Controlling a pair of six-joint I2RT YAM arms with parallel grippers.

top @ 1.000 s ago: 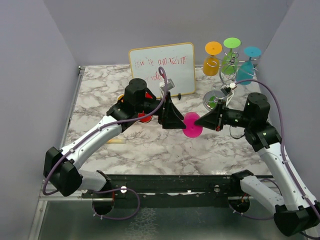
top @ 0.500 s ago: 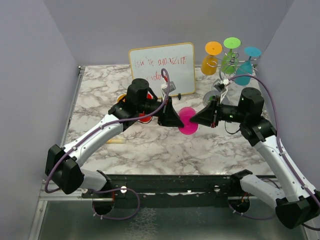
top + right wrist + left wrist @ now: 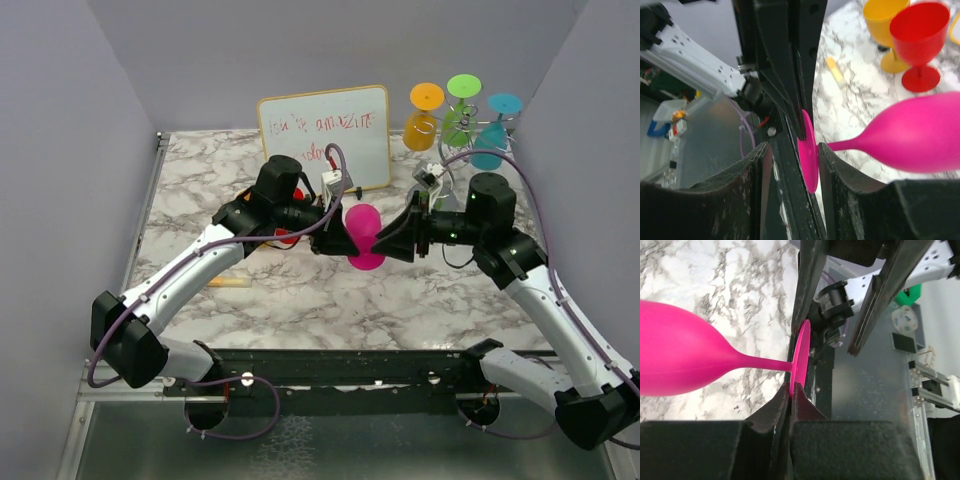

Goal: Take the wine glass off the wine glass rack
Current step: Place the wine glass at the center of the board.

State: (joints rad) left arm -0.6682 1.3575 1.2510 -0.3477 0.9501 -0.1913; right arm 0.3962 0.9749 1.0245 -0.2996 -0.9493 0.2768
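Pink glass (image 3: 358,222) sideways above the table's (image 3: 200,180) middle
Left gripper (image 3: 791,390) is clenched on its foot rim; right gripper (image 3: 792,150) has its jaws spread loose around the same foot.

- Red handwriting is seen on the whiteboard (image 3: 325,135), which stands at the back of the tabletop (image 3: 200,180).
- The upper line is too small to be read with certainty; its last word may be "amazing".
- A lower red line is partly hidden and cannot be made out.
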